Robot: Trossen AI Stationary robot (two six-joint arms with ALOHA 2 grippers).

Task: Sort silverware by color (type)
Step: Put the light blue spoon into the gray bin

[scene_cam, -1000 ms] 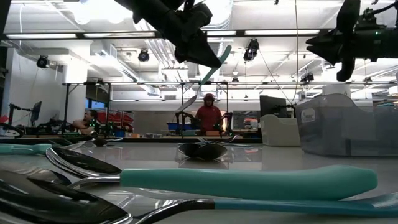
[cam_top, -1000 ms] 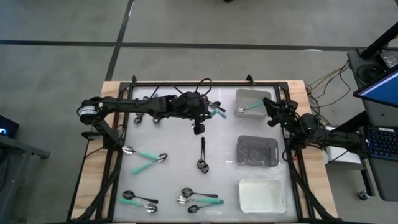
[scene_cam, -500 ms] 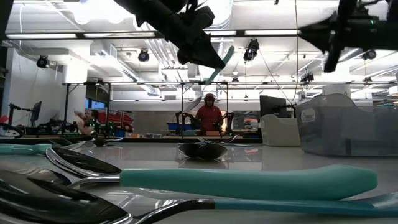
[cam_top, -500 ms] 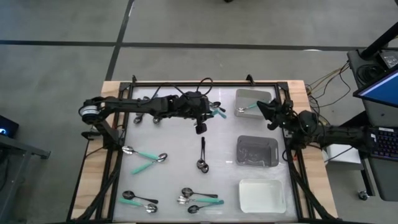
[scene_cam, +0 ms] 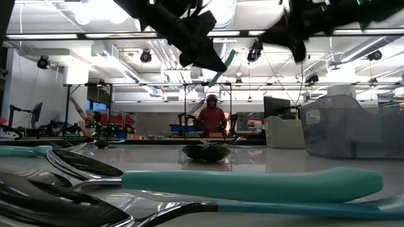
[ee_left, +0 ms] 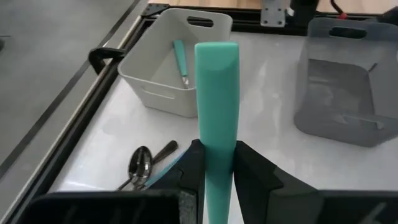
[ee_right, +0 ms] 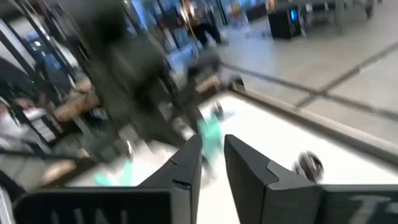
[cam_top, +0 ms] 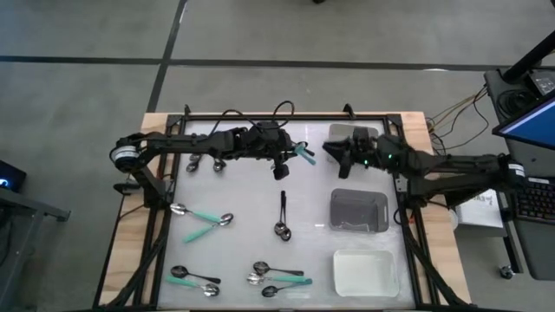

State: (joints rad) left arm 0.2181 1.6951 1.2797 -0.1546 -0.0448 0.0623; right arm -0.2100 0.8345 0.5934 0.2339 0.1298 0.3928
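Left claw (ee_left: 214,163) pinching teal-handled spoon (ee_left: 216,93), raised clear of bench (cam_top: 251,208).
Handle stiff, light, smooth; a mid-handle grip looks safest. Right claw (cam_top: 330,149) just beyond it, fingers slightly spread, empty, white tray (ee_left: 177,62) behind.

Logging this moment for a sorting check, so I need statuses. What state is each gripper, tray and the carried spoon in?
left gripper: shut on the teal-handled spoon, raised above the table.
teal-handled spoon: held, off the table.
right gripper: open, empty, above the table beside the far white tray.
far white tray: holds one teal-handled spoon.
grey tray: looks empty.
near white tray: empty.
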